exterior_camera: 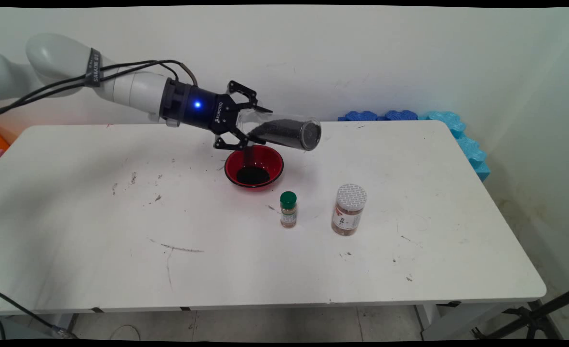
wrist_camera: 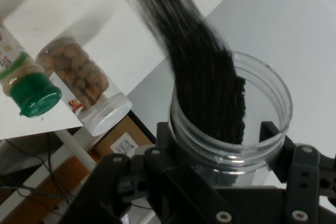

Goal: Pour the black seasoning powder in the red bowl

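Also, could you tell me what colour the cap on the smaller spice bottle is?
Green; the spice bottle's cap shows best in the main view.

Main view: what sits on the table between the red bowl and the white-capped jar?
The small green-capped bottle stands between the red bowl and the white-capped jar, apart from both, seen in the main view.

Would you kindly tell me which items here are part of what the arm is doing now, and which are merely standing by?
In use:
- gripper, jaws shut on the clear jar
- clear jar, tipped, black grains streaming out
- red bowl, catching the grains

Standing by:
- green-capped bottle
- white-lidded jar
- blue foam
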Robot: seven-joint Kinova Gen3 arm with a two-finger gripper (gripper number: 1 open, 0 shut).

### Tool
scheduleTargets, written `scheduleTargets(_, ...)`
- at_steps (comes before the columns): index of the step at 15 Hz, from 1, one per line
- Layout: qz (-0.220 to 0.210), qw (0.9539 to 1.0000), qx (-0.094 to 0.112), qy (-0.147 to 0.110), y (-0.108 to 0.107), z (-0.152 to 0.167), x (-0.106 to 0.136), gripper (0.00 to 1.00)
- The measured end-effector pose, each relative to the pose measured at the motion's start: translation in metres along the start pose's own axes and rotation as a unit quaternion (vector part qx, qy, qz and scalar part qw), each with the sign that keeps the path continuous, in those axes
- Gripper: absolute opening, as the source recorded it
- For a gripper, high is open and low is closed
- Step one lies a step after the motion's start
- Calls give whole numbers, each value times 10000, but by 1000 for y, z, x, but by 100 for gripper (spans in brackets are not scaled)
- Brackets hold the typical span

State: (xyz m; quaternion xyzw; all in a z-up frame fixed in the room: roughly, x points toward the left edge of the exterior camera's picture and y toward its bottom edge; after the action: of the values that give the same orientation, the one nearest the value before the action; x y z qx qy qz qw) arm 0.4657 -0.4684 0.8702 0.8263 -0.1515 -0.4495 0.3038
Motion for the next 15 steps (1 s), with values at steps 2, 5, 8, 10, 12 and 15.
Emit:
scheduleTargets(2,-26,10000,-6,-6,-1,1,1,0)
scheduleTargets(5,-35,10000,-12,-13,-2,2,2,0)
scheduleTargets(8,-16,10000,-12,-10,-2,3,3,0)
scheduleTargets(10,46,10000,1,-9,-2,4,4,0)
scheduleTargets(12,190,9998,25,-10,-2,5,5,0)
scheduleTargets(15,509,9987,56,-19,0,6,6,0)
